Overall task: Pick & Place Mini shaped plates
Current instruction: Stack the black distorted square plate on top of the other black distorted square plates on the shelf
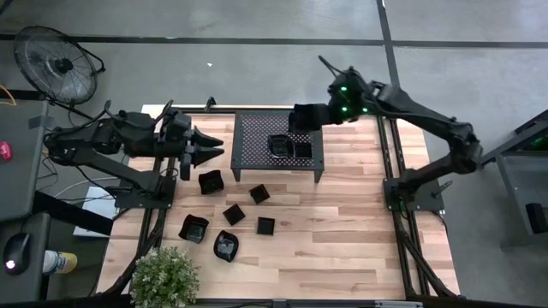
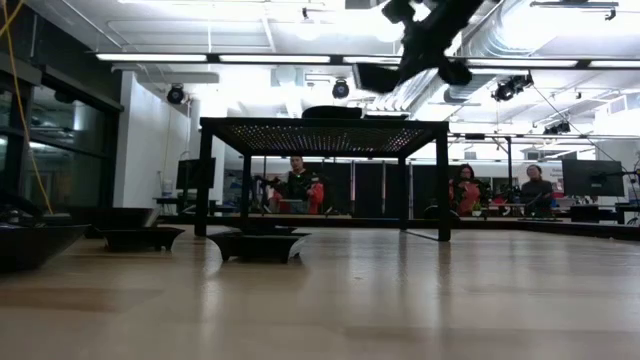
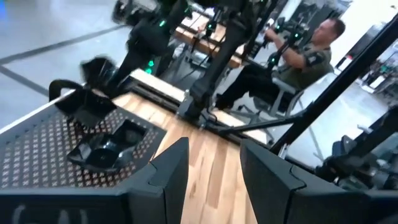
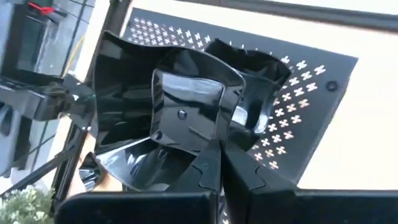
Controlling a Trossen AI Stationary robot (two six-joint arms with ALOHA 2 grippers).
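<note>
Starting on the left, the left end effector (image 1: 208,146) is hovering over the worktop (image 1: 342,239) just beside the rack's left edge, with its fingers (image 3: 166,167) parted and nothing between them. Below it, six mini shaped plates are scattered loose on the wood: a square one (image 1: 210,181) closest to the left end effector, then one (image 1: 259,194), one (image 1: 234,214), one (image 1: 265,227), one (image 1: 193,228), and a rounder wavy one (image 1: 226,245) near the potted plant (image 1: 163,277).

In the middle there's the black perforated rack (image 1: 257,137) standing on its legs, with a couple of plates (image 1: 281,146) already sitting on top, touching each other.

Over on the right, the right end effector (image 1: 301,118) is above the rack's far right corner. Its fingers (image 4: 208,168) are clamped tight on the rim of a square plate (image 4: 189,106), which it holds up just above the ones on the rack.

In the low view, people (image 2: 298,184) are sitting in the room behind.
</note>
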